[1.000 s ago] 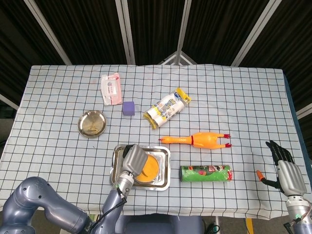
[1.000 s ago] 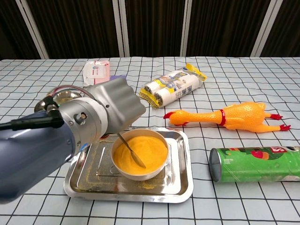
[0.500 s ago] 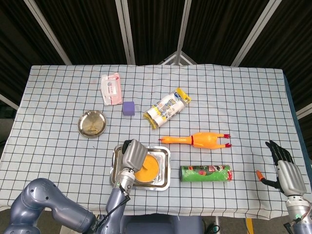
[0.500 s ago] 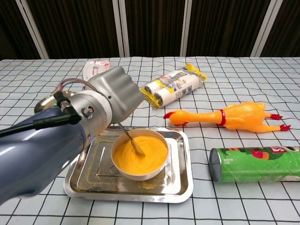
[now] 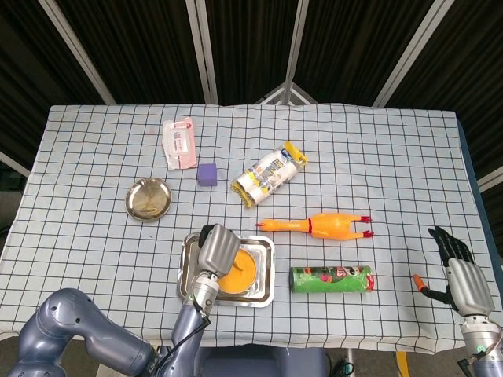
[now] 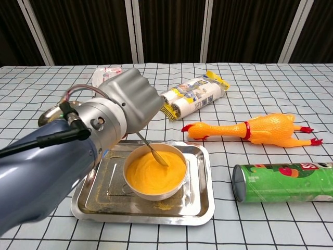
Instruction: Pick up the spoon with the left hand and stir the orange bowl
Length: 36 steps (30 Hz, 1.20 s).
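**— What's changed in the last second?**

My left hand point(image 6: 130, 107) has moved the thin metal spoon point(image 6: 154, 151) a little in the round orange bowl point(image 6: 155, 177): a second ago its tip sat near the front of the orange mix, now it is nearer the middle. The bowl itself has not shifted in the shallow steel tray point(image 6: 200, 200).

**— How are you holding it?**

My fingers are curled tight round the handle, which runs down out of my fist into the bowl. My right hand point(image 5: 462, 276) hangs off the desk's right edge, fingers spread, holding nothing.

**— And to stir well?**

I'd judge it best to keep the tip low in the mix and circle inside the rim, wrist doing the work, so nothing slops into the tray.

**— Room to move?**

The tray walls hem the bowl closely. To the right, the green cylindrical crisp can point(image 6: 283, 182) lies close beside the tray, and the yellow rubber chicken point(image 6: 250, 128) is beyond. The desk's near edge is close behind my arm, so I would keep the sweeps small.
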Available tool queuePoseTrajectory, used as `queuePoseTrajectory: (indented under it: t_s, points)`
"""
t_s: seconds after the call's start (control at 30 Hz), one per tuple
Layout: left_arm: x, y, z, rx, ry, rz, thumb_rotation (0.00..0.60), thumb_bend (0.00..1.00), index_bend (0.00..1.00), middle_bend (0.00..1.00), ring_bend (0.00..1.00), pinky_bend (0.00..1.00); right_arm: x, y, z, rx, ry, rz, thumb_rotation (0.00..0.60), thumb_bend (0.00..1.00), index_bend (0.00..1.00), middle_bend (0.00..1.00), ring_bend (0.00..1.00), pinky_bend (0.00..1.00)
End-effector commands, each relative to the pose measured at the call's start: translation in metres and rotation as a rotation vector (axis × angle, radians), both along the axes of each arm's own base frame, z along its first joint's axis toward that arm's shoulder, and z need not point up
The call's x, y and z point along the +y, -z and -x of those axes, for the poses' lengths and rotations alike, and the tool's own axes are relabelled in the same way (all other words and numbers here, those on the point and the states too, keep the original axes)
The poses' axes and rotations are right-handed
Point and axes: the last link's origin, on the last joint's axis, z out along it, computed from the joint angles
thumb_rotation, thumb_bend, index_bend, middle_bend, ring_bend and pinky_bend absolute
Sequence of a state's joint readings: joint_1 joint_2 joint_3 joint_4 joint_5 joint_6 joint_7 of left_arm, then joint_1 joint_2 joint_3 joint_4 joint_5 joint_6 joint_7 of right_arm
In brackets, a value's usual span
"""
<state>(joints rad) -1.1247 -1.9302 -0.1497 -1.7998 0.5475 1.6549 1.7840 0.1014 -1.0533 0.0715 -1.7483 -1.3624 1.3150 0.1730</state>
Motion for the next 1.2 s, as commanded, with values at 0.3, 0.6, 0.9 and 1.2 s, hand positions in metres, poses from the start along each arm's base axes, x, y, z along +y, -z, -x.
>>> queuePoseTrajectory:
  t_s: [0.3, 0.6, 0.9, 1.2]
  points:
    - [0.001, -0.017, 0.000, -0.025, -0.031, -0.007, 0.600, 1.00, 0.81, 1.00, 0.89, 0.92, 0.000, 0.001, -0.001, 0.003, 0.000, 0.000, 0.600, 0.37, 0.00, 0.00, 0.00, 0.00]
    - [0.006, -0.021, 0.006, -0.048, -0.119, 0.003, 0.600, 1.00, 0.81, 0.99, 0.89, 0.92, 0.000, 0.000, 0.000, 0.002, 0.002, 0.000, 0.600, 0.37, 0.00, 0.00, 0.00, 0.00]
    - [0.010, -0.024, 0.018, -0.054, -0.086, -0.026, 0.600, 0.99, 0.80, 0.99, 0.89, 0.92, 0.000, 0.000, 0.000, 0.003, 0.001, 0.000, 0.600, 0.37, 0.00, 0.00, 0.00, 0.00]
    - [0.041, -0.046, 0.048, -0.122, -0.042, -0.157, 0.600, 0.99, 0.80, 0.99, 0.89, 0.92, 0.001, 0.000, 0.000, 0.004, 0.002, -0.004, 0.600, 0.37, 0.00, 0.00, 0.00, 0.00]
